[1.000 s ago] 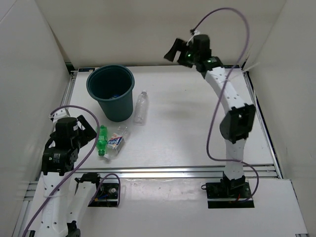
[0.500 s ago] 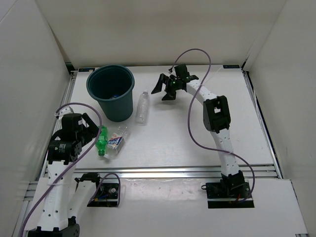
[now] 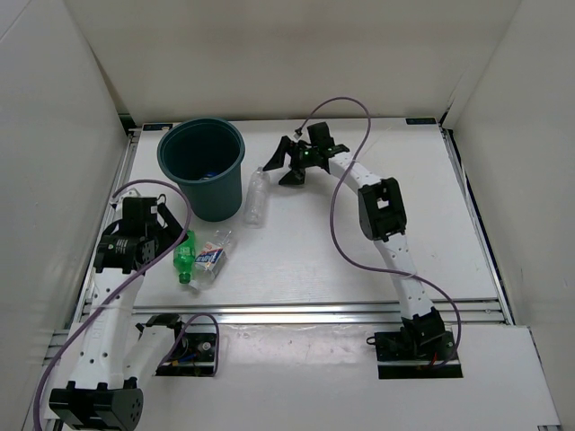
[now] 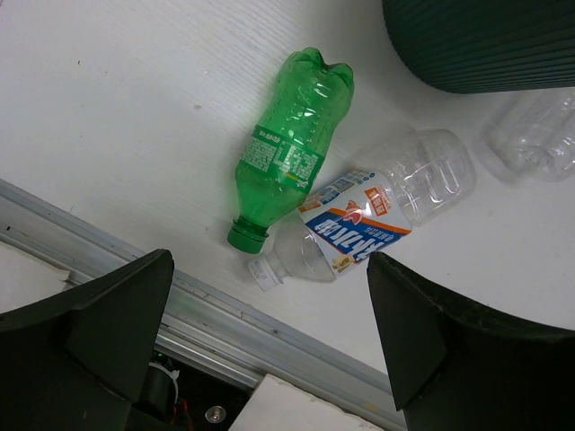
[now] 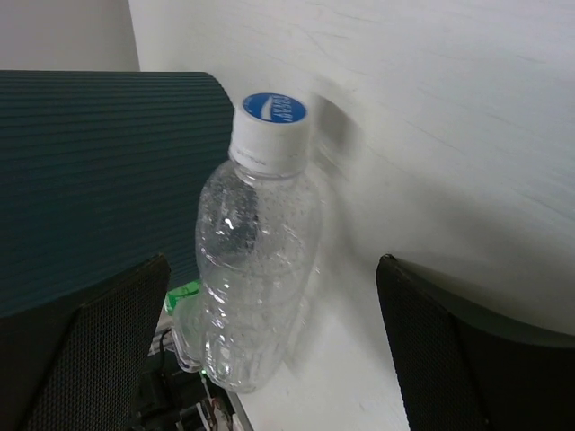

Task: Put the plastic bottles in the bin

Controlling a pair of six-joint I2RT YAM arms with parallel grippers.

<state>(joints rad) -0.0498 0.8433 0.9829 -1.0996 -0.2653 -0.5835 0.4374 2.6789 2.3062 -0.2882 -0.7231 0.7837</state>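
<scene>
The dark teal bin (image 3: 165, 154) stands at the back left, with something blue in its bottom. The plain clear bottle (image 3: 258, 197) lies just right of it. The green bottle (image 3: 185, 255) and the white-blue-yellow labelled bottle (image 3: 212, 256) lie side by side in front of the bin. My left gripper (image 3: 171, 235) is open above and left of the green bottle (image 4: 293, 148), empty. My right gripper (image 3: 282, 167) is open, low by the plain bottle's cap end (image 5: 256, 260), not touching it. The labelled bottle (image 4: 377, 211) and the bin wall (image 4: 485, 40) also show in the left wrist view.
The bin wall (image 5: 90, 180) stands close on the left of the plain bottle in the right wrist view. A metal rail (image 4: 216, 314) runs along the table's near edge under my left gripper. White walls enclose the table on three sides.
My right arm swung from high at the back down and left to the plain bottle's cap end. My left gripper moved a little forward toward the green bottle.
</scene>
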